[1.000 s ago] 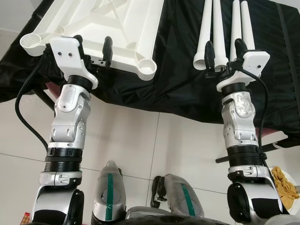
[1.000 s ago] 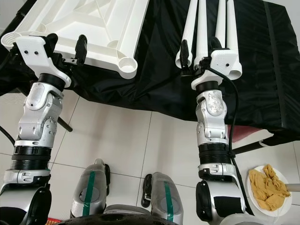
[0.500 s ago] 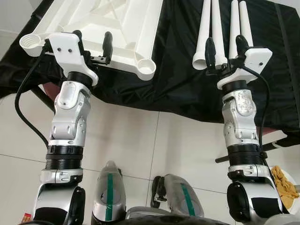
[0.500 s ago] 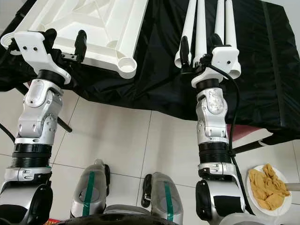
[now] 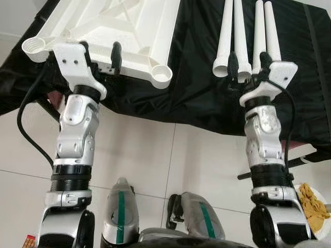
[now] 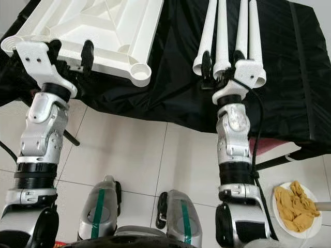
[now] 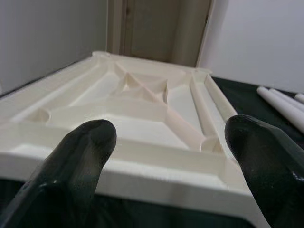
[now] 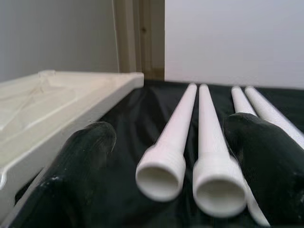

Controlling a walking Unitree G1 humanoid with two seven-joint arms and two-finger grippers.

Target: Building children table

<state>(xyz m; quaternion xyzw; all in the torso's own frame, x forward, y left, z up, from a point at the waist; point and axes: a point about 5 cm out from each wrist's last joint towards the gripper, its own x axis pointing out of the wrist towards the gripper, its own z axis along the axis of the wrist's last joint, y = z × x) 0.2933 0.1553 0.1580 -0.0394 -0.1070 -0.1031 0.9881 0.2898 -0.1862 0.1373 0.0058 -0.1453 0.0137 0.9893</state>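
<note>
Left eye view: white tabletop (image 5: pixel 121 28) upside down on black cloth (image 5: pixel 196 77), ribs up; four white legs (image 5: pixel 248 33) side by side on cloth, right of it. Left gripper (image 5: pixel 99 54) spread at tabletop's near edge. Right gripper (image 5: pixel 247 64) spread at legs' open ends.

Right eye view: plate (image 6: pixel 279 209) with yellow rag (image 6: pixel 295 206) on floor.

Left wrist view: fingers (image 7: pixel 80 156) apart, tabletop rim between.

Right wrist view: fingers (image 8: pixel 80 161) apart, two leg ends between, untouched.

Yellow cloth (image 6: pixel 295 207) on plate (image 6: pixel 275 210)
</note>
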